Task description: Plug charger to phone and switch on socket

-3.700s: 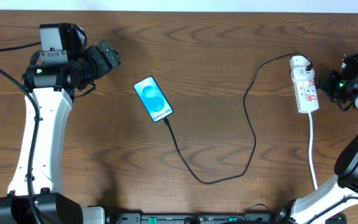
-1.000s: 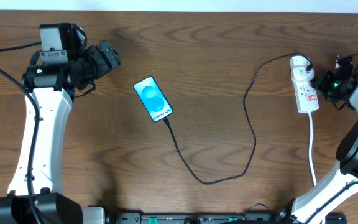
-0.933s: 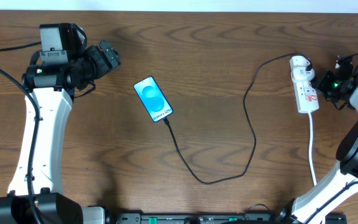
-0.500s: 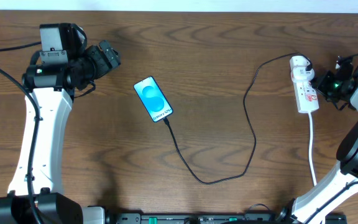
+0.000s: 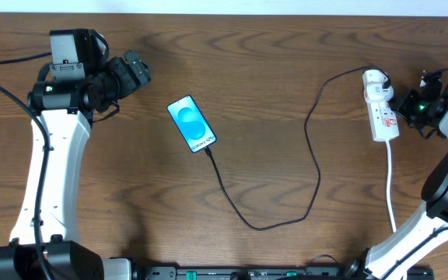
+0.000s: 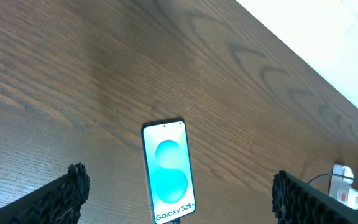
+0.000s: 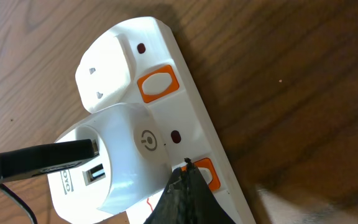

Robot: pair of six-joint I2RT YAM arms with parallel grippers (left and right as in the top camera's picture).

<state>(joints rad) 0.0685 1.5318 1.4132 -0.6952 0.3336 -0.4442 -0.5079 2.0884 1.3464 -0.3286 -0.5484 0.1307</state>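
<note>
One step remained, apparently: thin black charger cable [image 5: 317,167] sat in blue-screened slim phone [image 5: 192,124], left gripper [image 5: 137,71] spread, closed right gripper [image 7: 188,167] touching orange switch [image 7: 206,172] on white power strip [image 7: 191,102].

A dark wood-grain table [image 5: 271,62] borders a white surface [image 6: 344,25] at its far edge.
</note>
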